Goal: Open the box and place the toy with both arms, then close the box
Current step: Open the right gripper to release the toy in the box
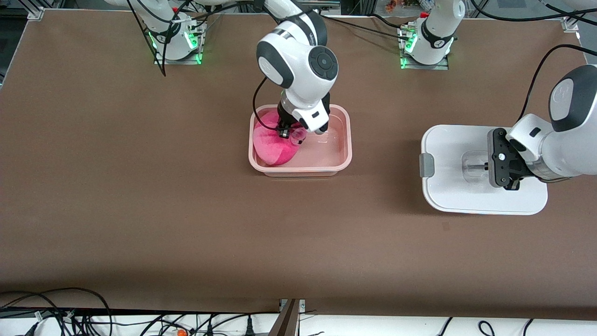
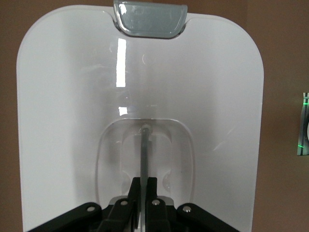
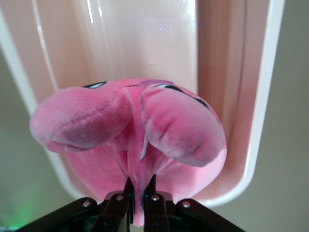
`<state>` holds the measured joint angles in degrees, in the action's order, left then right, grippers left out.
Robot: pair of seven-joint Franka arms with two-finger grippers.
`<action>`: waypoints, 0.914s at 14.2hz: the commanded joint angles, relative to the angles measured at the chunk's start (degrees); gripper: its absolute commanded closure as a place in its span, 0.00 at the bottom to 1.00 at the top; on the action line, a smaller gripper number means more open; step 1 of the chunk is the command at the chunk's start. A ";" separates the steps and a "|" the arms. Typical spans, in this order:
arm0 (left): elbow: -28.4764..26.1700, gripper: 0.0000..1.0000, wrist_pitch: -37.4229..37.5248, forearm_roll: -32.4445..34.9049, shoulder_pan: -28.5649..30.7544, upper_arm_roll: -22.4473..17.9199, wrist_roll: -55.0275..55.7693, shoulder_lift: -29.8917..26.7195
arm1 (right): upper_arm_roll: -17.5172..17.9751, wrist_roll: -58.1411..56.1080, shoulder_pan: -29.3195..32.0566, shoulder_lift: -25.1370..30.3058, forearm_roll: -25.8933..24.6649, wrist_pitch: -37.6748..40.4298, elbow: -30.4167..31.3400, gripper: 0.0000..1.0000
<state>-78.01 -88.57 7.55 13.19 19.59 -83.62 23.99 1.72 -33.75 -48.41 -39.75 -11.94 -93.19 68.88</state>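
Pinching a fold of pink plush, the right gripper (image 3: 140, 193) has its jaws nearly together on the toy (image 3: 130, 135); in the right wrist view we see fabric squeezed between the two black fingers (image 3: 126, 191). In the front view the right gripper (image 1: 285, 132) is above the open box (image 1: 301, 169), at the end of the tub toward the right arm's end of the table. We note the toy (image 1: 273, 144) hangs over the tub at that same end, with the rest of the translucent pinkish floor bare. The right wrist view shows dark eye markings on the plush face and two paler rounded feet.

We see the left gripper's (image 2: 143, 193) jaws drawn together on the thin upright bar in the recessed centre handle (image 2: 145, 159) of the lid (image 2: 67, 121). The white lid (image 1: 447, 196) is held up above the brown table (image 1: 140, 210), well apart from the tub, toward the left arm's end. The left gripper (image 1: 487, 165) is down over its centre recess. One grey side clip (image 1: 426, 165) shows on the lid edge facing the tub; the left wrist view shows this clip (image 2: 149, 19) as well.

We read no writing or brand mark on tub, lid or toy.
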 commanded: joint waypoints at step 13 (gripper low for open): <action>1.46 1.00 1.30 -0.17 -0.89 0.36 -1.37 -0.17 | -1.10 20.13 -3.28 -5.62 0.33 -15.02 -2.35 0.00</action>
<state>-77.77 -88.57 7.55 12.63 19.90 -83.68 23.95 1.50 -14.78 -52.02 -46.85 -13.37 -110.36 67.69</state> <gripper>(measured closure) 0.930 0.000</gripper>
